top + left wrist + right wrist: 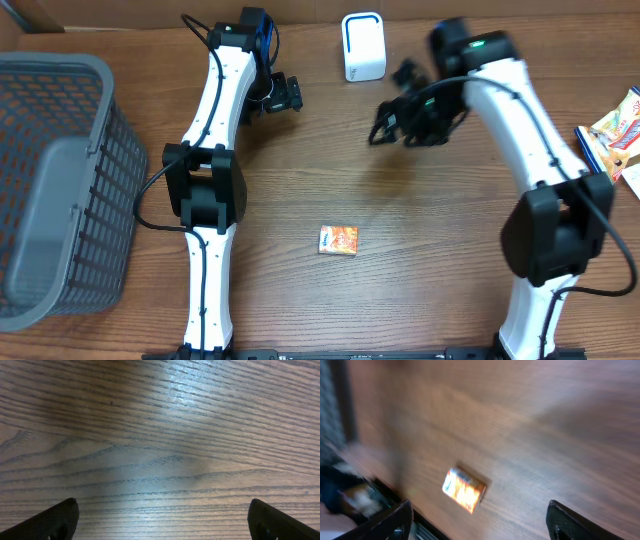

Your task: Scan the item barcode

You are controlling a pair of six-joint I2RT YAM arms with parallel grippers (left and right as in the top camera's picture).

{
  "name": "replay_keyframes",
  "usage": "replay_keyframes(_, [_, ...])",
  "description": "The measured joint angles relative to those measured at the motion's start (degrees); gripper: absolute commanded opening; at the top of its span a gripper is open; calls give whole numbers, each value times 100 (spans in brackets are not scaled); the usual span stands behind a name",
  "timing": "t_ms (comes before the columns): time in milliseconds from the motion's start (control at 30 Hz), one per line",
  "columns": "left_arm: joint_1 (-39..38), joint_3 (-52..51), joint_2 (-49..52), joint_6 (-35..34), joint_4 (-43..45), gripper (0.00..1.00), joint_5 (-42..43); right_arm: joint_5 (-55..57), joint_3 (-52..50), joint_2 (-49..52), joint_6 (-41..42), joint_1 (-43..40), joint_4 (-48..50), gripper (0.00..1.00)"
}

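Seen from overhead, a small orange packet [339, 240] lies flat on the wooden table [300, 180], near the front edge and roughly midway between the bases of the two arms, with nothing touching it. A white barcode scanner [363, 45] stands upright at the far edge of the table, well apart from the packet. The left gripper [285, 95] sits to the left of the scanner; the right gripper [400, 105], smeared by motion blur, hangs just to the right of it and in front of it. A grey plastic mesh basket [60, 65] fills the left end of the table, and several snack packets [612, 135] lie at the right edge. In the left wrist view, the two dark fingers [55, 520] stand in the bottom corners of the frame, spread wide and released, with only bare wood grain between them. The right wrist view is blurred: its fingers [395, 520] are likewise spread apart and grasp nothing, and the orange packet [464, 490] shows on the table beyond them, closer to the finger on the left of the frame and clear of both. The print on the packet is too blurred to read in any view.
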Motion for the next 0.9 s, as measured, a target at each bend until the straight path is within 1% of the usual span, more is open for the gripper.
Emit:
replay_keyframes(67, [0,0,0,2,0,100,0,278,0,0,-15,476,-83,85])
replay_keyframes(200, [0,0,0,2,-2,100,0,702,0,0,-31,1281,-164,79])
replay_keyframes(267, [0,0,0,2,0,100,0,942,0,0,-44,1672,-254,77])
replay_keyframes(367, [0,0,0,2,0,100,0,1270,-50,0,-55,2199,-271,70])
replay_keyframes(533, [0,0,0,2,0,100,0,1985,-474,0,-52,3016,-85,67])
replay_keyframes(667, [0,0,0,2,0,100,0,2549,-1088,0,57,3517,256,67])
replay_keyframes(900, [0,0,0,2,0,100,0,3071,-1799,0,321,3676,697,65])
